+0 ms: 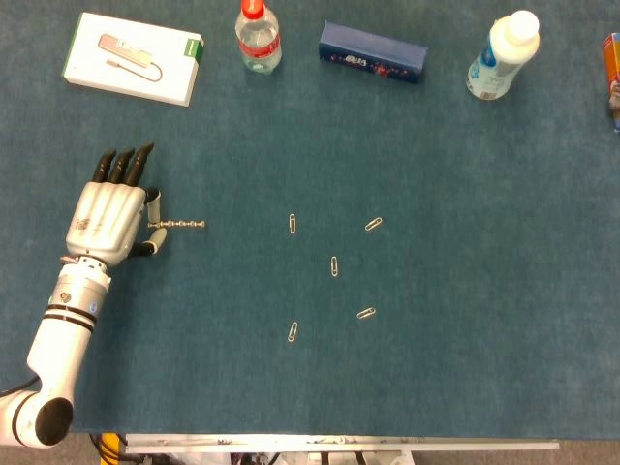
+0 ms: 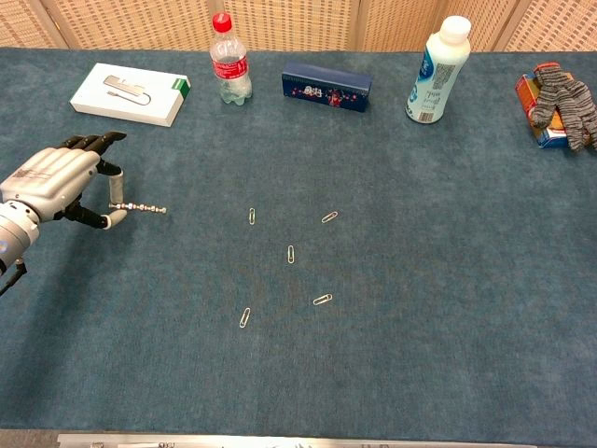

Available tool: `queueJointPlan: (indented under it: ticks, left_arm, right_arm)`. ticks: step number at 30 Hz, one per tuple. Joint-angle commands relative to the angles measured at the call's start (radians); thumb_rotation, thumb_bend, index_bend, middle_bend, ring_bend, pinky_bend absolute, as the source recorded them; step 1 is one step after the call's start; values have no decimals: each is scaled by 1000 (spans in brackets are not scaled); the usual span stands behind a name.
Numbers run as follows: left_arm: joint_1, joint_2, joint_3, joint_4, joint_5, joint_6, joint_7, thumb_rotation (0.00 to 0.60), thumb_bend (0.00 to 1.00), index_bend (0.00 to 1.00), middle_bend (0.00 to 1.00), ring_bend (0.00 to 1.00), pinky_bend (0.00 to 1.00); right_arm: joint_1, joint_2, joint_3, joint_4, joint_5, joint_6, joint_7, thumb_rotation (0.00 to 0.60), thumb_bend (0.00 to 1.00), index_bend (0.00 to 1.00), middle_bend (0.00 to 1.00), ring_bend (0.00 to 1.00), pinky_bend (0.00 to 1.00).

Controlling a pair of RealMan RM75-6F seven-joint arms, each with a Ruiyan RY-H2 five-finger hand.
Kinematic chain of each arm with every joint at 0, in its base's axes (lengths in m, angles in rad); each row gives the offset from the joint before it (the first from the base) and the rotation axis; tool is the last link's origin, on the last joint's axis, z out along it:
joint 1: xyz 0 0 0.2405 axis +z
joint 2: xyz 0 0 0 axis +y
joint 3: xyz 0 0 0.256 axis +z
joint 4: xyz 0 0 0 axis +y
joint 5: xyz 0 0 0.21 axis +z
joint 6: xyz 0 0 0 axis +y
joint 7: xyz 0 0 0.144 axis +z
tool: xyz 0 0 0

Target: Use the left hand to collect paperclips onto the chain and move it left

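Your left hand (image 1: 107,221) pinches the near end of the chain (image 1: 182,225) between thumb and fingertip, other fingers extended. The chain lies flat, pointing away from the fingers toward five loose paperclips (image 1: 334,265), which lie well beyond its free end, uncollected.

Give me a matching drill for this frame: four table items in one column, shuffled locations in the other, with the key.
Items:
1. chain
2. white box
3. dark blue box
4. white bottle

Locations:
A. far edge, right of the clear water bottle
B. pinched by the left robot hand
C. far left corner
D. far edge, right of the dark blue box

Pairs: 1-B, 2-C, 3-A, 4-D
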Motion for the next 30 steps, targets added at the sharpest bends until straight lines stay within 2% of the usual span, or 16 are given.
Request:
queueJointPlan:
  ticks: [1,14,30]
  left_arm:
    - [1,5,2,-10,6,6,7,600,311,666,0,0,0]
    - [-10,20,-16,-65,40,28,17,600,311,665,0,0,0]
    - [-77,9,-56,-139,-4,-21,93,600,311,665,0,0,0]
  right_arm:
    - [0,0,0,1,0,1,1,600,358,528,348,248,224]
    - [-2,-3,1,6,1,5,7,600,358,528,348,248,224]
    - [-5,-7,0,18,2,8,20,600,358,528,348,248,224]
